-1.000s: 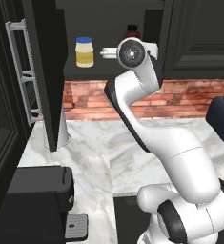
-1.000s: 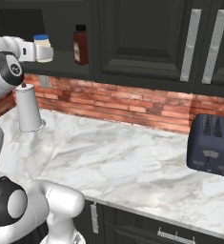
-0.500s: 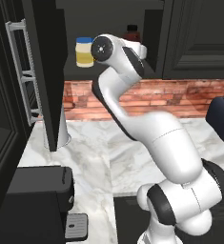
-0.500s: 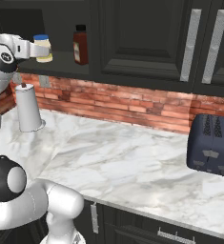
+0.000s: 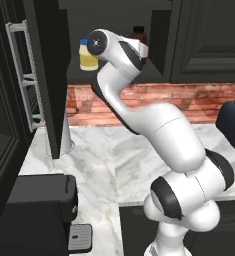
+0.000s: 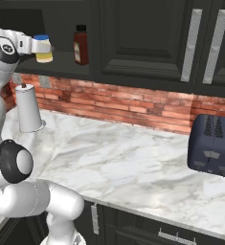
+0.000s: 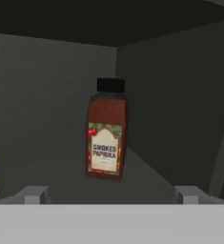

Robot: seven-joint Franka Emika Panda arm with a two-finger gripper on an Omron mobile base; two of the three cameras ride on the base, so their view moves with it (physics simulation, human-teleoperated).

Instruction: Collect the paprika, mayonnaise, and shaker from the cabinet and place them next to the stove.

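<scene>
The paprika (image 7: 107, 128) is a dark red bottle with a black cap, upright on the shelf of the open cabinet (image 7: 46, 105). It stands straight ahead of my gripper (image 7: 112, 195), whose jaws are wide open with nothing between them, short of the bottle. From the right base camera the paprika (image 6: 80, 44) stands right of the mayonnaise (image 6: 43, 50), a yellow blue-lidded jar that my hand partly covers. In the left base view the mayonnaise (image 5: 87, 55) shows left of the arm and the paprika (image 5: 138, 34) peeks over it. The shaker and the stove are out of view.
A white paper-towel roll (image 6: 28, 107) stands on the marble counter (image 6: 123, 158) below the shelf. A dark toaster (image 6: 212, 146) sits at the right. The open cabinet door (image 5: 46, 75) with its silver handle hangs at the left, above a black coffee machine (image 5: 34, 210).
The arm's upper joints have swung left in the left base view. The hand stays up at the shelf opening, jaws still wide open. The bottle and jar have not moved.
</scene>
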